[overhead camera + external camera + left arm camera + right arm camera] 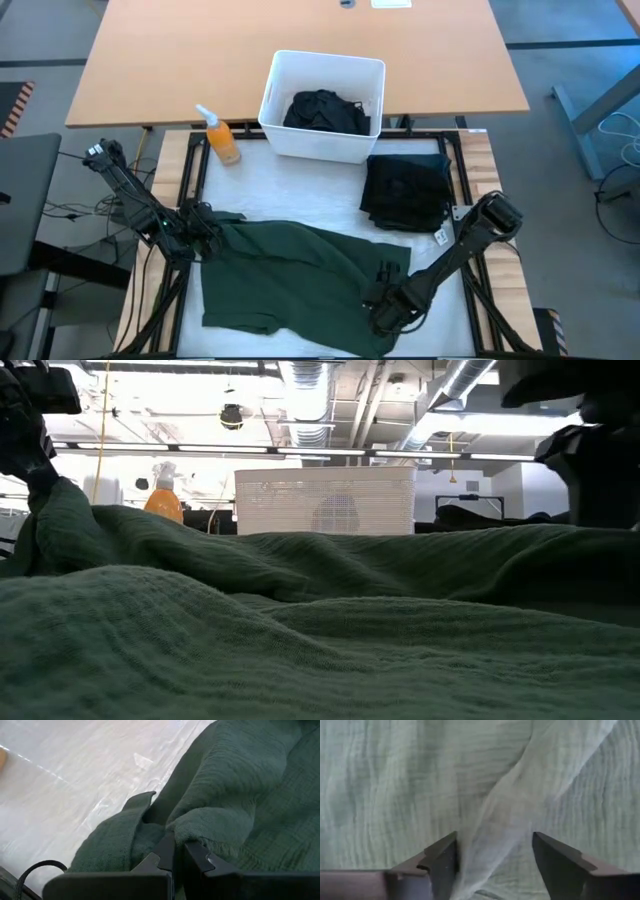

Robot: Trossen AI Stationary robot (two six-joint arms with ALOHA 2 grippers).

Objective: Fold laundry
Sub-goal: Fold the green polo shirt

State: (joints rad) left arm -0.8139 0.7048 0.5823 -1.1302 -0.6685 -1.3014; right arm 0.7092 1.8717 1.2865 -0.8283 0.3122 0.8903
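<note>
A dark green garment [300, 275] lies spread on the white table cover, filling the low view [320, 620]. My left gripper [205, 225] is shut on its far left corner. My right gripper [385, 300] stands open over the garment's near right part, pointing steeply down, with a raised ridge of cloth [492, 820] between its fingers. A folded black garment [405, 190] rests flat at the far right of the cover. More black laundry [325, 110] sits inside the white bin [275, 85]. My left gripper pinches a bunched fold at the garment's far left corner [192, 827] between its two fingers, several layers by the look of it. The fingers slant down from the table's left side. That corner [55, 510] is raised off the cover; the rest lies on the table. Whether my right gripper's open fingers [442, 857] touch the cloth ridge between them, I cannot tell.
The white bin stands at the far edge of the cover, with an orange spray bottle [222, 138] to its left. Bare white cover [290, 195] shows between the bin and the green garment. A wooden table [200, 50] stands beyond.
</note>
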